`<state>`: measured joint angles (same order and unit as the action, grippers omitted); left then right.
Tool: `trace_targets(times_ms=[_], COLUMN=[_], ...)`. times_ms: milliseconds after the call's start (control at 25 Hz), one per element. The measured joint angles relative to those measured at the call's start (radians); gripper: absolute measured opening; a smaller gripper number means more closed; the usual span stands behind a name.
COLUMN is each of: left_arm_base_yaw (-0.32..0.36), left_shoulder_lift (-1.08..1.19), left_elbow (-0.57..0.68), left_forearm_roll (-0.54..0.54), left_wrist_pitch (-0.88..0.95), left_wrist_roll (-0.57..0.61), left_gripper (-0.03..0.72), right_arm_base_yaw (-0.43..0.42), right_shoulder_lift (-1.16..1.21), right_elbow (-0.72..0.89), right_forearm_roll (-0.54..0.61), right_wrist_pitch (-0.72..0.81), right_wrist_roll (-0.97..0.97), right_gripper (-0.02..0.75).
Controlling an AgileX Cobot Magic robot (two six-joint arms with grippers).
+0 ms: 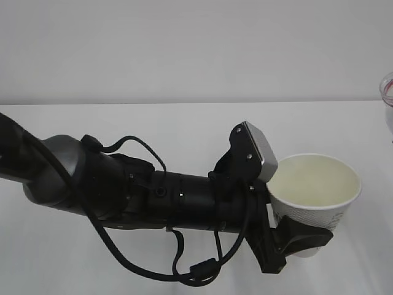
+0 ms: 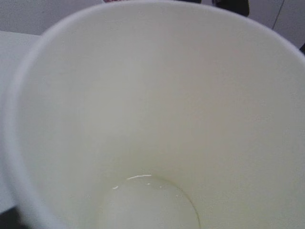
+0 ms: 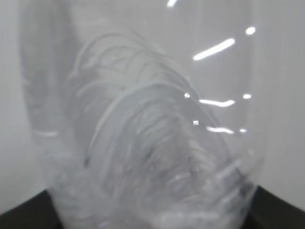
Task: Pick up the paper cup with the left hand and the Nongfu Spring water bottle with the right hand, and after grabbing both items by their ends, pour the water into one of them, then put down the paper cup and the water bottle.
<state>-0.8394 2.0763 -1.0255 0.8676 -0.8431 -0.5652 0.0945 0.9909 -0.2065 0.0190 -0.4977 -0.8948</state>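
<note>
While the left hand [image 1: 295,236], the bulky black arm with its looping cables and grey block [image 1: 261,152], stretches across the white table [image 1: 184,129], its two black fingers pinch the paper cup [image 1: 314,190] low on the wall near the base, holding it off the table with the mouth tipped up and slightly toward the camera. At the far right edge of the exterior view only a sliver of the Nongfu Spring water bottle [image 1: 387,92] shows, well apart from the cup. From the right wrist, the clear ribbed bottle [image 3: 152,143] fills the frame just ahead of the right hand, seemingly clamped between its jaws, though the fingers are barely visible. Down inside the cup [image 2: 157,105], a shallow glint at the bottom may be a little water [image 2: 147,202]; I cannot be sure.

To pour well, I would keep the cup steady and level, bring the bottle mouth over the rim, then tilt the bottle slowly, so nothing spills onto the arm.
</note>
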Motion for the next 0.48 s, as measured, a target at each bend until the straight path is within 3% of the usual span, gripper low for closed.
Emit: trace_targets(times_ms=[480], left_arm_base_yaw=[-0.002], left_shoulder_lift=[0.0], left_elbow=[0.0], left_forearm_roll=[0.0], left_wrist_pitch=[0.001], left_wrist_roll=[0.0], left_gripper=[0.517], right_arm_base_yaw=[0.0], right_shoulder_lift=[0.0], right_elbow=[0.0], right_forearm_roll=[0.0], right_wrist_pitch=[0.0], right_wrist_roll=[0.017], right_gripper=[0.452])
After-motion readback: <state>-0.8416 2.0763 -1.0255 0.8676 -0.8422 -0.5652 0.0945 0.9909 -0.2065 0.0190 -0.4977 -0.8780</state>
